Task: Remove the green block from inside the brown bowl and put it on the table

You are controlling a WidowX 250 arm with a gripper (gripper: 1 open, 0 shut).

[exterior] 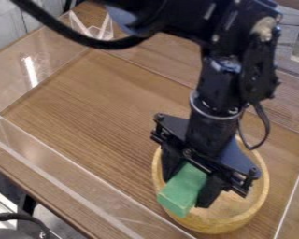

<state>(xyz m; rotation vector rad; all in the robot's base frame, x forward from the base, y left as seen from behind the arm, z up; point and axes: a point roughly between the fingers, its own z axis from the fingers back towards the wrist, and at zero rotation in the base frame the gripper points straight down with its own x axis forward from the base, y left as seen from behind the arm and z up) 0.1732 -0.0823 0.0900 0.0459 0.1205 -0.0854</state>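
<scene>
While the black gripper points down over the brown bowl, its fingers are clamped on the green block, which hangs tilted inside the bowl's rim at the near-left side. Whether the block's lower end touches the bowl cannot be told. The bowl sits on the table, a brown wood-grain top with straight plank lines running diagonally. Clear acrylic walls edge the table at the left and front, catching pale reflections. Beyond the far edge the background is blurred, with grey surfaces at the upper right.
</scene>
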